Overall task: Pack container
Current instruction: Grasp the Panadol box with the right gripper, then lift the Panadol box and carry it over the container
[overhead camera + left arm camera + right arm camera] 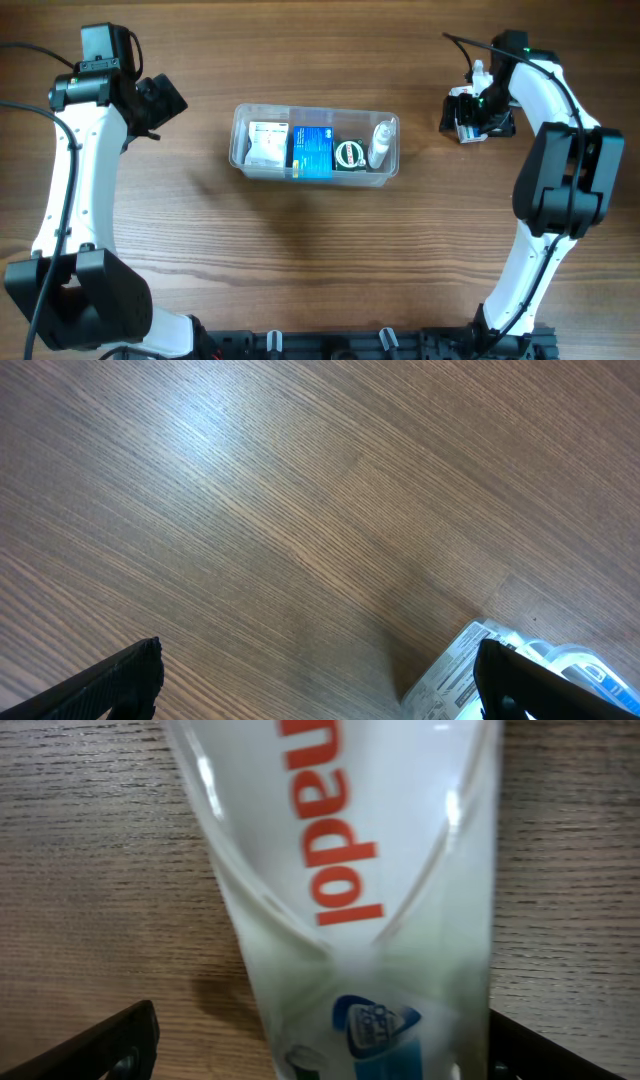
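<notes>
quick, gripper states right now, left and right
left gripper: open, nothing between its fingers.
right gripper: open, fingers spread either side of a white pack with red lettering, not clamped on it.

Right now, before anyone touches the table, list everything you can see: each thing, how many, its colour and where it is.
container: one, clear plastic, table centre
white packet: one, white, container's left end
blue box: one, blue, middle of container
dark box: one, dark with a white ring, right of the blue box
white bottle: one, white, container's right end
white box: one, white with red letters "nadol", between the right jaws
table: one, brown wood
left arm: one, white and black, jaws open over bare wood
right arm: one, white and black, jaws open
</notes>
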